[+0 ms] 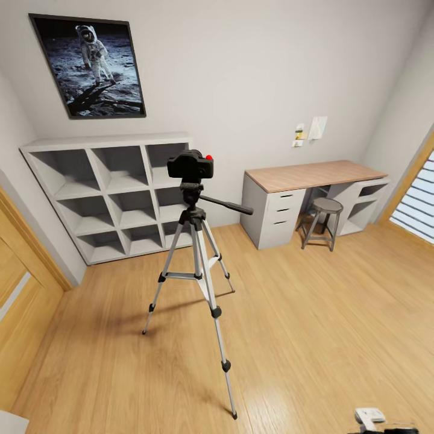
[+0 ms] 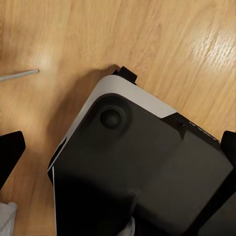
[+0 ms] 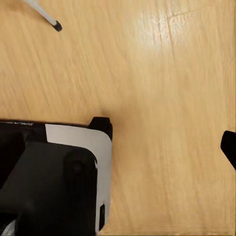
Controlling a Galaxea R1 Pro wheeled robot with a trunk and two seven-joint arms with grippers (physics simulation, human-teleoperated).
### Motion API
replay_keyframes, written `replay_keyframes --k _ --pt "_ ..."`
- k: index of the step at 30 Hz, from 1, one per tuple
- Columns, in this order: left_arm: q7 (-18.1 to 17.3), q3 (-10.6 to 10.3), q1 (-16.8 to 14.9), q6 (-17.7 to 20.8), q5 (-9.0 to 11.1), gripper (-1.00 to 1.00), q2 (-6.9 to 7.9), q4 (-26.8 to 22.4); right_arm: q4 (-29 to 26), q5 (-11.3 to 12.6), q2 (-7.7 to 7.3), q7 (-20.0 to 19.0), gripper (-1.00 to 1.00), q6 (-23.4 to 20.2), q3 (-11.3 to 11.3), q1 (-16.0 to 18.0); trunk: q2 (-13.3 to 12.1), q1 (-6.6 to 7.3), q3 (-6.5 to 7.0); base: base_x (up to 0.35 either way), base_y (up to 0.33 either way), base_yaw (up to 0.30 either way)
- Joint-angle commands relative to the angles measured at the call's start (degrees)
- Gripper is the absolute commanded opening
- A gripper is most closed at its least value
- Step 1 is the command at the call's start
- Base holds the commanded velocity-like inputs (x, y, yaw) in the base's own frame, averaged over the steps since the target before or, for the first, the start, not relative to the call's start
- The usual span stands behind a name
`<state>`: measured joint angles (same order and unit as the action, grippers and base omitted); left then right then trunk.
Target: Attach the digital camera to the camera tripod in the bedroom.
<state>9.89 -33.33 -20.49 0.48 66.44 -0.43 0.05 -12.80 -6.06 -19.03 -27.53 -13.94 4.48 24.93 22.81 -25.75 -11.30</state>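
- Head view: the camera (image 1: 190, 164) sits on the head of the tripod (image 1: 194, 253), upright, red mark on top, in the middle of the bedroom's plank floor (image 1: 313, 337).
- The tripod's three legs are spread on the floor; its black pan handle sticks out toward the worktop (image 1: 310, 175).
- Behind the tripod a grey-white cube shelf (image 1: 111, 196) stands against the wall, with an astronaut poster (image 1: 89, 65) above it.
- A round stool (image 1: 322, 220) stands just beside the worktop's drawers.
- Left wrist view: the left end effector (image 2: 118, 147) points down at the floor, dark fingertips (image 2: 11, 152) at both picture edges, well apart, nothing between them but the robot's base (image 2: 142, 172) below.
- A thin silver tripod leg (image 2: 19, 74) lies on the floor beyond the base, apart from this end effector.
- Right wrist view: only one dark fingertip (image 3: 229, 146) of the right end effector shows, so I cannot tell its state.
- A tripod foot (image 3: 56, 24) rests on the floor, well apart from that fingertip; a corner of the base (image 3: 64, 172) shows below.
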Motion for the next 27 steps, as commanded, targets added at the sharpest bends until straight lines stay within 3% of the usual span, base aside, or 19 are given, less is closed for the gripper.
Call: replay_keyframes --k 1,3,5,6,9,11,12,13,15,20,27 --pt "0.2 -0.5 0.0 0.1 0.4 1.00 -0.02 0.0 1.8 -0.6 -0.05 0.4 1.00 0.9 0.6 0.0 0.1 -0.03 -0.10 0.000 0.000 0.000" --pt "0.2 -0.5 0.2 0.1 0.4 1.00 -0.01 0.0 7.2 -0.6 -0.12 3.3 1.00 4.7 0.7 0.0 0.1 -0.03 -0.10 0.000 0.000 0.000" --pt "0.2 -0.5 0.3 0.0 0.4 1.00 -0.01 0.0 12.4 -0.6 0.26 9.7 1.00 9.8 0.9 -1.1 0.1 -0.03 -0.10 0.000 0.000 0.000" --pt "0.2 -0.5 0.3 0.0 0.4 1.00 -0.01 0.0 12.9 -0.5 0.36 11.0 1.00 10.5 0.9 -1.8 0.1 -0.03 -0.10 0.000 0.000 0.000" --pt "0.2 -0.5 0.4 0.0 0.4 1.00 -0.01 0.0 14.3 -0.2 1.03 16.9 1.00 13.4 1.1 -7.9 0.1 -0.03 -0.10 0.000 0.000 0.000" --pt "0.2 -0.5 0.4 0.0 0.4 1.00 -0.01 0.0 14.5 -0.3 2.30 17.9 1.00 14.6 1.2 -10.9 0.1 -0.03 -0.10 0.000 0.000 0.000" --pt "0.2 -0.5 0.4 0.0 0.4 1.00 -0.01 0.0 14.6 -0.4 4.51 18.6 1.00 16.4 1.2 -13.8 0.1 -0.03 -0.10 0.000 0.000 0.000" --pt "0.2 -0.5 0.4 0.0 0.4 1.00 -0.01 0.0 14.7 -0.4 5.79 18.9 1.00 17.4 1.2 -15.2 0.1 -0.03 -0.10 0.000 0.000 0.000" --pt "0.2 -0.5 0.4 0.0 0.4 1.00 0.00 0.0 14.7 -0.5 7.29 19.3 1.00 18.4 1.1 -16.7 0.1 -0.03 -0.10 0.000 0.000 0.000" --pt "0.2 -0.5 0.4 0.0 0.4 1.00 0.02 0.0 14.7 -0.6 7.73 19.7 1.00 18.8 0.9 -17.5 0.1 -0.03 -0.10 0.000 0.000 0.000" --pt "0.2 -0.5 0.4 0.0 0.4 1.00 0.01 0.0 14.7 -4.1 7.99 19.9 1.00 19.0 0.8 -17.8 0.1 -0.03 -0.10 0.000 0.000 0.000"
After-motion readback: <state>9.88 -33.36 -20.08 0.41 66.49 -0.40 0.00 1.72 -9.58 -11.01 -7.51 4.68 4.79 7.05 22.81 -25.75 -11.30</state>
